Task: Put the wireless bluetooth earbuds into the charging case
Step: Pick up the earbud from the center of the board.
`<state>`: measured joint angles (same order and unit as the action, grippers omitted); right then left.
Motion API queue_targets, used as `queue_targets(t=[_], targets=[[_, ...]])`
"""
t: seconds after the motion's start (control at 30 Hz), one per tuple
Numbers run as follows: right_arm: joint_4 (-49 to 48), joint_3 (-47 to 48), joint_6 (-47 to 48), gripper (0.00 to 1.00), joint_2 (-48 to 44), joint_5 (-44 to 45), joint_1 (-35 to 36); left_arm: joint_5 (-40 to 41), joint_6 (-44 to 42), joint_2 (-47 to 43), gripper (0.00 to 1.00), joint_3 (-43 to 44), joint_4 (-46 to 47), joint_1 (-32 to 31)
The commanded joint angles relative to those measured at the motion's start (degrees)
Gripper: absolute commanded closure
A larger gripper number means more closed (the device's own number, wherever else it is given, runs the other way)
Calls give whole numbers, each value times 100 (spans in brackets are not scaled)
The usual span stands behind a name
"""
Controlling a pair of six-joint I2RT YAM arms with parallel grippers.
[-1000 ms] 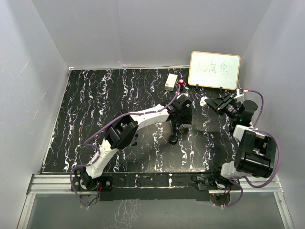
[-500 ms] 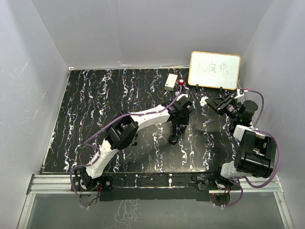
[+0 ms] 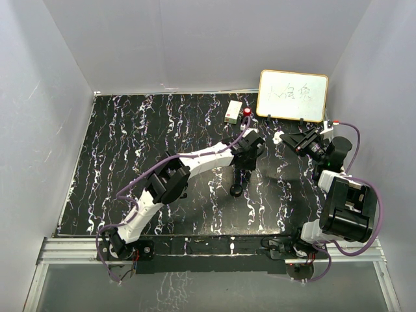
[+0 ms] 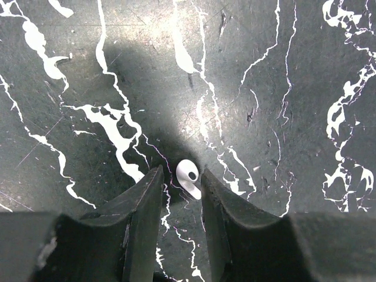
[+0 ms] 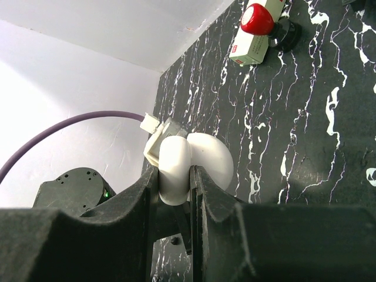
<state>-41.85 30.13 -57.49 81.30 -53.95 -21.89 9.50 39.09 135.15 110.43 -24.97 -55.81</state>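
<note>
White plastic marked both task pieces: one earbud (image 4: 190, 176) lay on the black marbled counter (image 4: 294, 88) directly between the fingers of the left end effector (image 4: 181, 175), which stood narrowly apart around it and had not clamped it. The right end effector (image 5: 175, 171) was closed on the charging case (image 5: 202, 155), whose lid seemed hinged open just beyond the fingertips. Whether the case held anything could not be told, and no second earbud showed. By this judgement the pickup was only beginning, with every insertion left to do.

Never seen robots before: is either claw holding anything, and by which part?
Right gripper pinches the white charging case by one rounded half. Left gripper only straddles a white earbud on the table, not yet gripping.
</note>
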Motion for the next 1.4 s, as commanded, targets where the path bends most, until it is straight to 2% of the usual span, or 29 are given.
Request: queue_targets(t=[0.0, 0.27, 0.53, 0.87, 1.07, 1.2, 1.37], targets=[[-401, -7, -55, 100, -106, -56, -61, 279, -191, 301, 69, 94, -582, -45], [-508, -17, -121, 100, -48, -81, -56, 304, -274, 376, 75, 195, -674, -44], [-573, -16, -166, 100, -26, -97, -60, 332, -312, 493, 76, 325, -804, -80], [-612, -51, -171, 100, -9, -103, -56, 466, -359, 475, 85, 286, -890, -80], [-614, -60, -166, 100, 0, -148, -59, 635, -417, 160, 92, 53, -748, -64], [-572, -53, -133, 100, 17, -147, -15, 634, -591, -496, 99, -587, -186, 51], [-285, 29, 28, 100, -24, -86, 159, 379, -791, -1859, 100, -1968, 1368, 347]])
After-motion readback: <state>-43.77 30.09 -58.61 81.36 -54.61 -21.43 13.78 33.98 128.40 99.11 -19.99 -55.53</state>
